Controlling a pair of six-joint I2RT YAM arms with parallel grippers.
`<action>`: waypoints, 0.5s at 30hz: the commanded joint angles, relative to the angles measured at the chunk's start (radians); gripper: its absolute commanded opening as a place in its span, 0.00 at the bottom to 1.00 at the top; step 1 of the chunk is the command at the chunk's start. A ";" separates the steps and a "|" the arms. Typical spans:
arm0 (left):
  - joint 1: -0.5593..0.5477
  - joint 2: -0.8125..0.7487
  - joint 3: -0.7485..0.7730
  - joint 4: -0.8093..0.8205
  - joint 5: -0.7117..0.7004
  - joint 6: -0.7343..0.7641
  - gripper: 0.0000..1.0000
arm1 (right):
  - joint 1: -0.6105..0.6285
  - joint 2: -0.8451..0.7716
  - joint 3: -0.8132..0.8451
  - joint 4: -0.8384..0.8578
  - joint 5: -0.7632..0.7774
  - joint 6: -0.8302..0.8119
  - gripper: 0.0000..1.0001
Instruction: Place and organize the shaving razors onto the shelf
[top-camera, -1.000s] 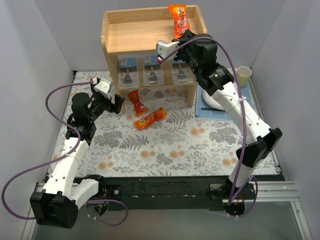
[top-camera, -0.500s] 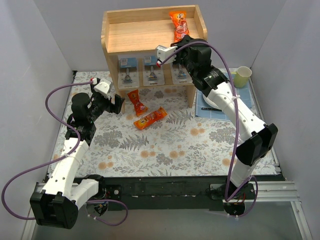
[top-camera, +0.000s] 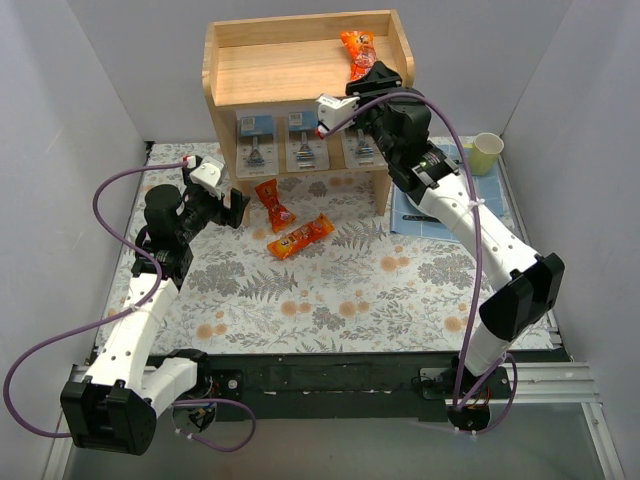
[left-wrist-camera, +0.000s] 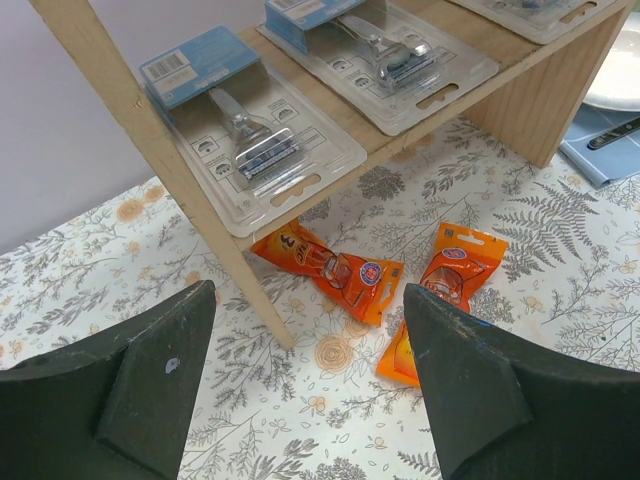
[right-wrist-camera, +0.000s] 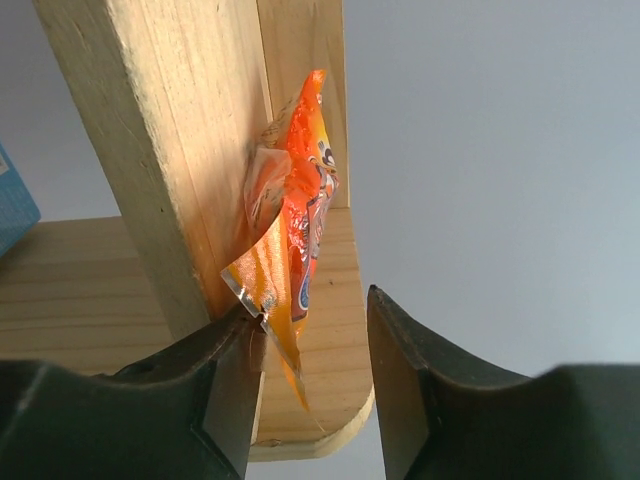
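Note:
Three shaving razors (top-camera: 257, 140) (top-camera: 305, 140) (top-camera: 361, 146) lie side by side on the lower tier of the wooden shelf (top-camera: 270, 75). In the left wrist view two of the razor packs (left-wrist-camera: 250, 145) (left-wrist-camera: 385, 55) show fully on that tier, and a third is cut off at the top edge. My left gripper (top-camera: 235, 205) hovers open over the table left of the shelf and holds nothing. My right gripper (top-camera: 375, 76) is open at the right end of the top tier. There an orange snack packet (right-wrist-camera: 295, 240) lies on the tier's board, its lower corner touching one finger (right-wrist-camera: 235, 385).
Two orange snack packets (top-camera: 274, 205) (top-camera: 301, 236) lie on the floral cloth in front of the shelf. They also show in the left wrist view, one packet (left-wrist-camera: 330, 270) beside the other (left-wrist-camera: 450, 285). A white plate on a blue mat (top-camera: 425, 205) and a pale cup (top-camera: 486, 152) sit right of the shelf.
My right gripper has opened and let go of the orange snack packet, which now rests on the top tier's board. The left arm has not moved.

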 joint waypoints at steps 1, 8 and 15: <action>-0.004 -0.009 0.010 -0.007 0.005 0.010 0.75 | -0.010 -0.060 -0.036 0.065 -0.017 -0.005 0.54; -0.004 -0.016 -0.010 0.005 0.007 0.007 0.76 | -0.008 -0.269 -0.234 0.031 -0.175 0.010 0.60; -0.004 -0.007 -0.014 0.014 0.017 -0.007 0.76 | -0.008 -0.334 -0.329 0.045 -0.198 0.030 0.61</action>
